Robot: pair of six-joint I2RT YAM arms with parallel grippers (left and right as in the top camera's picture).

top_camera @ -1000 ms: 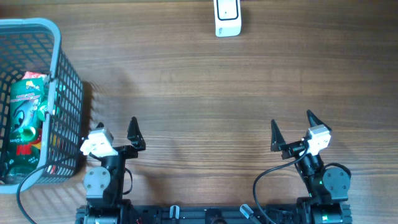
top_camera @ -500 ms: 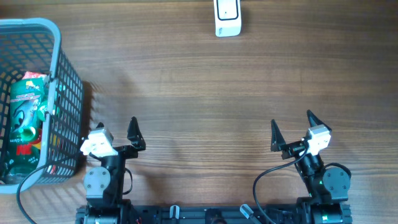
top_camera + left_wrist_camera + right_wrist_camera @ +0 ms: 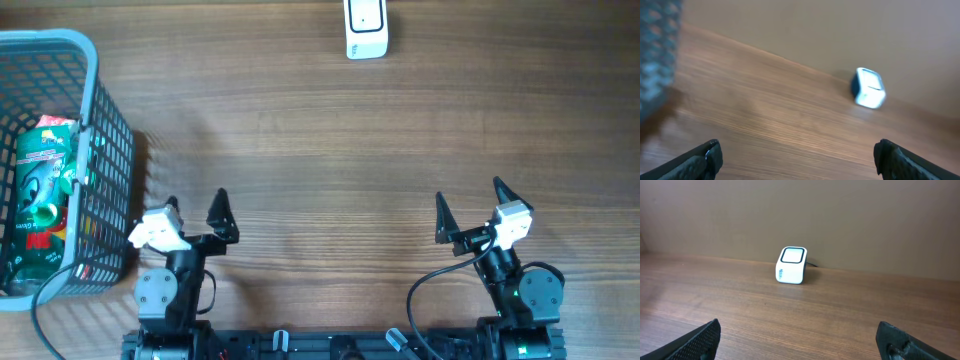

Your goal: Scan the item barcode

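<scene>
Here, wooden table (image 3: 300, 130) against tan wall (image 3: 865, 220)

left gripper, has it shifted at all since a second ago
Yes, slightly. In the overhead view the left gripper has swung a little toward the picture's right, away from the basket, which has stayed put.

Place: I read this as a mock shop checkout laid out on a test bench.
Scanner: a small white barcode scanner (image 3: 366, 30) with a dark-framed window stands at the far edge of the table.
Basket: a grey plastic shopping basket (image 3: 108, 150) sits well to the left of the scanner, nearer my side, with green printed packaged goods (image 3: 42, 160) inside.
Surface: a wood-grain table (image 3: 320, 150) spreads out in front of the scanner.
Backdrop: a plain beige wall (image 3: 850, 215) rises just behind the scanner.
</scene>
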